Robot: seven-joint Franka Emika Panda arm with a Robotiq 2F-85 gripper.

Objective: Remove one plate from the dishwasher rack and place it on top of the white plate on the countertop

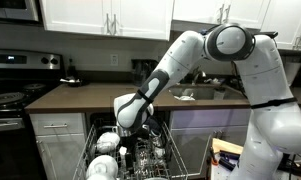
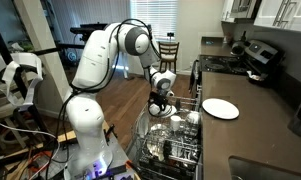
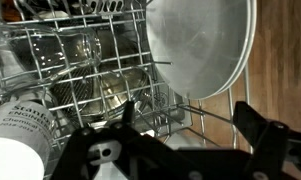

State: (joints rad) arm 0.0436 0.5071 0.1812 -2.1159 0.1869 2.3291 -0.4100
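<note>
One pale round dish (image 3: 202, 48) stands on edge among the tines of the grey wire dishwasher rack (image 3: 80, 70), just ahead of our black gripper (image 3: 190, 125), whose fingers are spread wide with nothing between them. We should drop straight so the rim sits between the pads, close firmly, then lift vertically clear of the tines before swinging to the small flat white plate (image 2: 220, 108) on the dark brown countertop (image 2: 255, 135).

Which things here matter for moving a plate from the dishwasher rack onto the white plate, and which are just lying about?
Job in hand: gripper, dishwasher rack, upright plate in the rack, white plate, countertop.
Lying about: glassware, labelled container, stove, chair.
</note>
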